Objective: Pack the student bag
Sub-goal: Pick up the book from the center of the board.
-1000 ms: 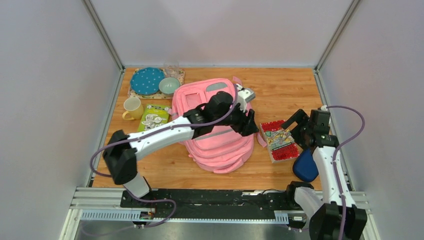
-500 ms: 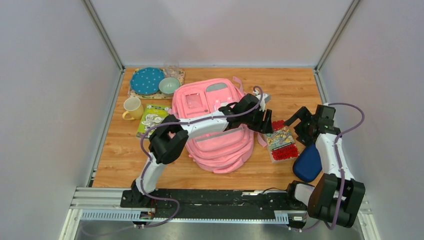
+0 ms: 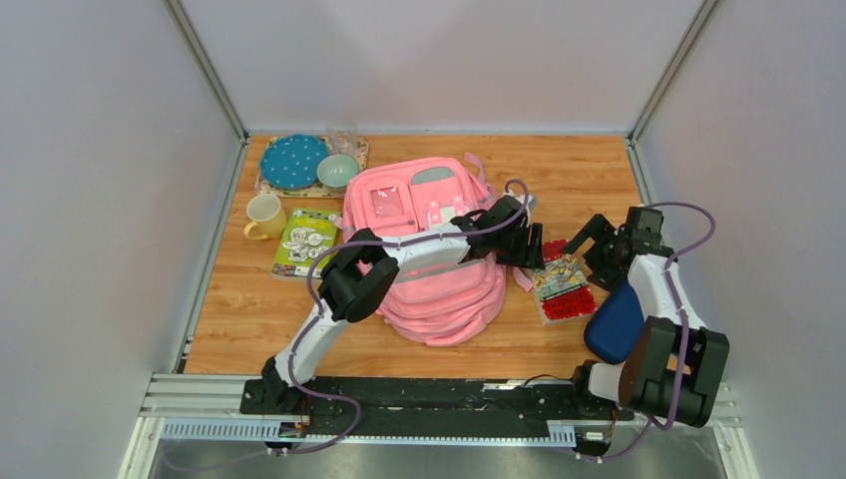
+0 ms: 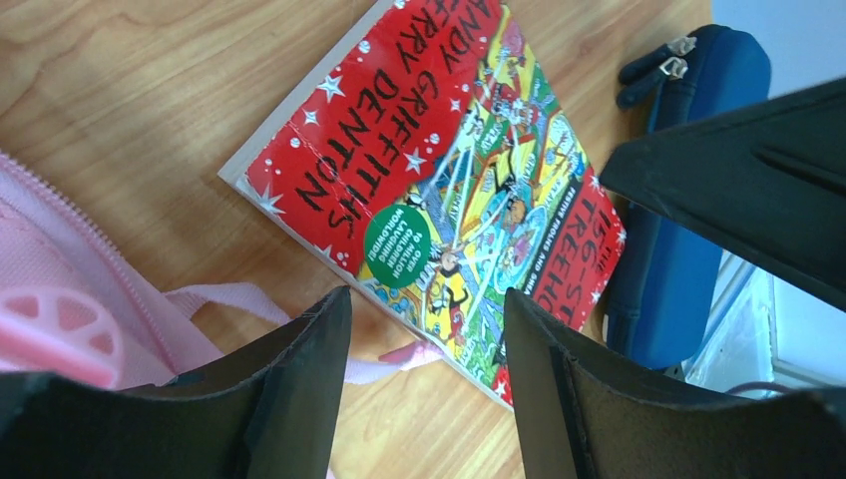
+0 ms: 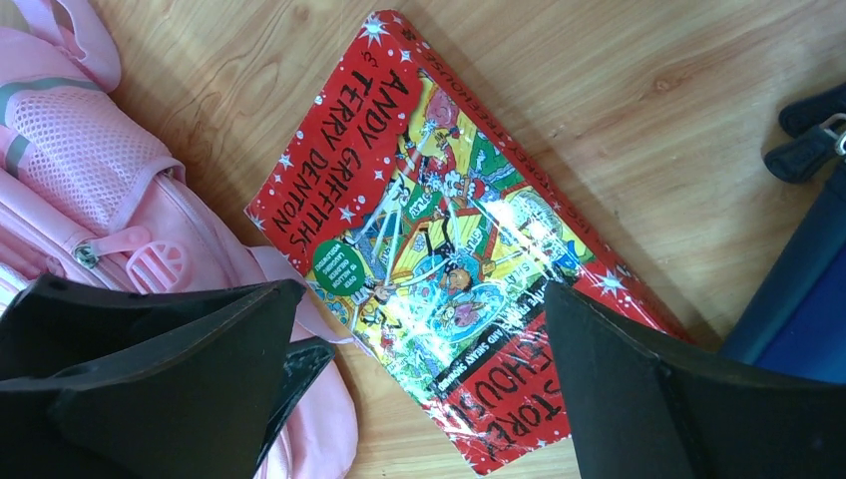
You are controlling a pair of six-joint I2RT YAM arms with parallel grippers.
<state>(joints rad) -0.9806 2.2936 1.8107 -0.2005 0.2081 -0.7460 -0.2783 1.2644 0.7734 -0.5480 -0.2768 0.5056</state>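
Observation:
The student bag (image 3: pixel 429 269), a pink backpack, lies flat mid-table; its zipped edge (image 5: pixel 90 180) and a loose strap (image 4: pixel 234 299) show in the wrist views. A red picture book (image 3: pixel 562 282) lies flat on the wood just right of it. My left gripper (image 3: pixel 532 247) reaches across the bag and hangs open over the book's (image 4: pixel 439 170) left edge, nothing between its fingers (image 4: pixel 299 379). My right gripper (image 3: pixel 597 247) hovers wide open above the book (image 5: pixel 439 230) from the right, empty. Both grippers' fingers flank the book.
A dark blue zip case (image 3: pixel 614 324) lies right of the book, near the right arm. At the back left stand a yellow mug (image 3: pixel 264 215), a blue dotted plate (image 3: pixel 294 160), a green bowl (image 3: pixel 338 170) and a green booklet (image 3: pixel 304 239). Grey walls enclose the table.
My left gripper has swung right, from above the bag's right side to the book's left edge. The right arm folded its elbow back; its gripper stays over the book.

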